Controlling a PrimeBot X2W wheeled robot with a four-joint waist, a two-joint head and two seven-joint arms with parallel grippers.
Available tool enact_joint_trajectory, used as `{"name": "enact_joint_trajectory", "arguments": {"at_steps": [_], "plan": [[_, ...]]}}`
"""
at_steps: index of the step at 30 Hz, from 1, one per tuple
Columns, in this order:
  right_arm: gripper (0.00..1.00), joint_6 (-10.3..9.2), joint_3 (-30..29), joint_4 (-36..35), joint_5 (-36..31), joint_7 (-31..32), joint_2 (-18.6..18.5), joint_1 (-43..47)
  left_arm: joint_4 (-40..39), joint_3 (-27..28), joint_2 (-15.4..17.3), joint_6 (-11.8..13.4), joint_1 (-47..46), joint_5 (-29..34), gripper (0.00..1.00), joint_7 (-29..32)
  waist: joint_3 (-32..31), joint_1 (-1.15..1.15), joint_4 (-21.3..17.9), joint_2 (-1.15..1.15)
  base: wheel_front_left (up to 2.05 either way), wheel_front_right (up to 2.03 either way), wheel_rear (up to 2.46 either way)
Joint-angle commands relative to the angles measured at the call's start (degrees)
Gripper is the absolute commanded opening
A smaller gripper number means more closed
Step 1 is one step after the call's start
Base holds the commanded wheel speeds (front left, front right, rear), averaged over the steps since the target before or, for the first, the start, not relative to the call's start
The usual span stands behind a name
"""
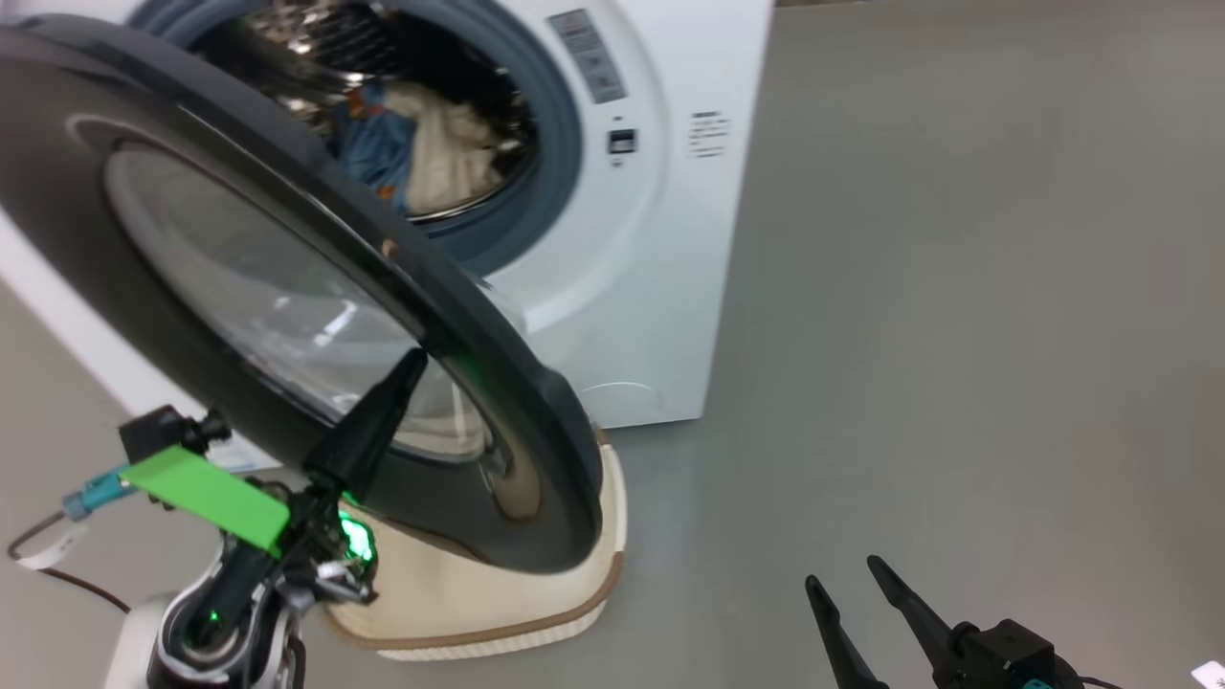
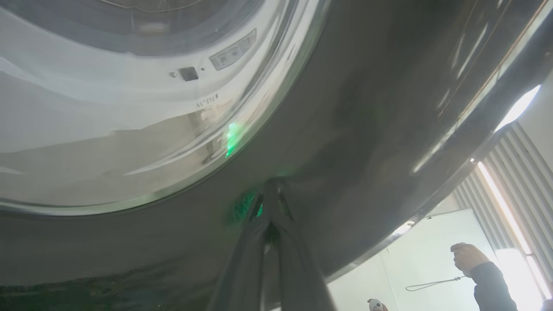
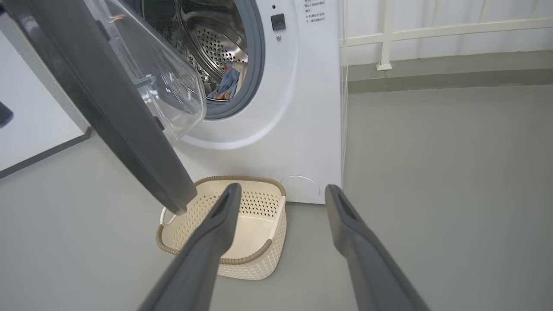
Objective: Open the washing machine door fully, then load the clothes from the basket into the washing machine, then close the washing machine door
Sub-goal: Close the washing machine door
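The white washing machine [image 1: 651, 239] stands with its glossy black door [image 1: 287, 191] swung about halfway out, the glass bowl facing the drum. The clothes [image 1: 421, 144], blue and cream fabric, lie inside the steel drum and show as clothes [image 3: 227, 84] past the gasket. My left gripper [image 1: 412, 359] is shut, its tip pressed against the door's outer face; the left wrist view shows the closed left gripper [image 2: 272, 185] touching the black door [image 2: 367, 129]. The basket [image 3: 255, 270] sits on the floor under the door [image 3: 108, 99], with nothing in it. My right gripper [image 3: 281, 192] hangs open, holding nothing.
Grey floor stretches wide to the right of the washing machine [image 3: 302, 129]. A white railing [image 3: 432, 30] runs along the back wall. A person's hand [image 2: 468, 257] holding a thin cord shows beyond the door's edge. The right gripper [image 1: 842, 571] stays low, away from the basket [image 1: 478, 593].
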Motion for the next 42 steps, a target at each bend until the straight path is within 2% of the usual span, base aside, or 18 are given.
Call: {"name": "enact_joint_trajectory", "arguments": {"at_steps": [1, 12, 26, 35, 42], "plan": [[1.0, 0.1, 1.7, -1.4, -0.2, -0.3, -0.1, -1.2, -1.2, 1.3, 0.3, -0.6, -3.7, 0.5, 0.0, -0.4, 0.1, 0.0, -2.3, 0.0, 0.0, 0.0, 0.0], [1.0, 0.1, 2.4, -1.7, -0.2, -0.3, 0.8, -2.7, 5.5, 3.2, 1.1, -0.6, -13.3, 4.7, 0.0, -6.0, 3.0, 0.0, -6.2, 0.0, 0.0, 0.0, 0.0], [1.0, 0.1, 3.1, -1.4, -0.2, -0.3, 1.4, -4.0, 15.6, 2.8, 2.7, -0.6, -22.9, 9.7, 0.0, -13.5, 4.1, 0.0, -8.5, 0.0, 0.0, 0.0, 0.0], [1.0, 0.1, 3.2, -1.0, 0.0, -0.3, 1.6, -4.2, 18.2, 0.9, 4.2, -0.6, -23.6, 11.2, 0.0, -16.6, 3.9, 0.0, -8.6, 0.0, 0.0, 0.0, 0.0], [1.0, 0.1, 2.2, -0.8, 0.2, -0.3, 1.7, -3.3, 14.4, -1.6, 6.3, -0.6, -18.2, 12.7, 0.0, -19.0, 1.5, 0.0, -7.0, 0.0, 0.0, 0.0, 0.0]]}}
